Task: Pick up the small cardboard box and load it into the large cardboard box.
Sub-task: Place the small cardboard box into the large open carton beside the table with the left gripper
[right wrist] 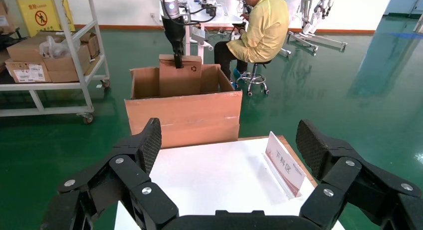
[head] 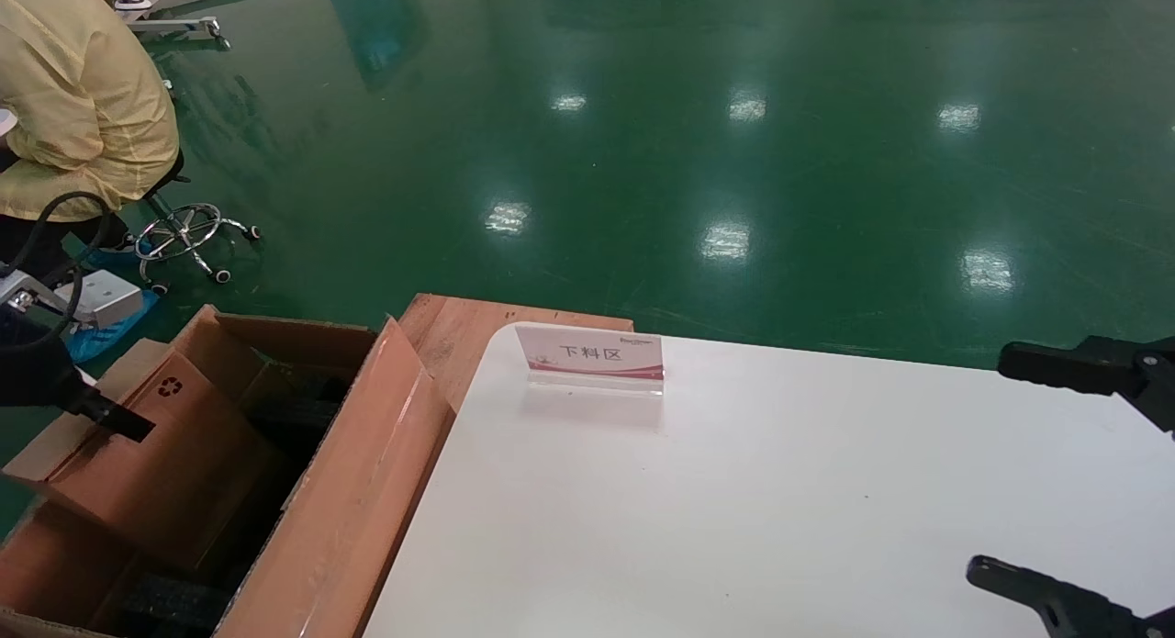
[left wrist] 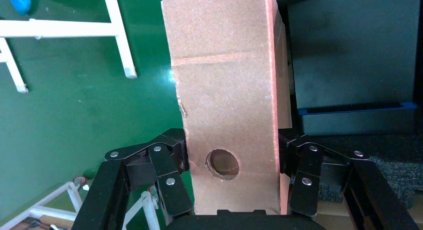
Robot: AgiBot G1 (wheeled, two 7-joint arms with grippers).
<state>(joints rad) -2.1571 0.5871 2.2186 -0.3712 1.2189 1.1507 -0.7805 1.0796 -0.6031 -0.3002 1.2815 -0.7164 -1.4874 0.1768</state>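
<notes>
The small cardboard box, plain brown with a black recycling symbol, stands tilted with its lower part inside the open large cardboard box at the left of the table. My left gripper is shut on its upper end. In the left wrist view the small box with its round hole sits between the fingers of the left gripper. Black foam lies inside the large box. My right gripper is open and empty over the table's right side. The right wrist view shows the right gripper, the small box and the large box.
A white table bears a small upright sign near its far edge. A wooden board lies between table and large box. A person in yellow sits on a wheeled stool beyond. A shelf cart stands farther off.
</notes>
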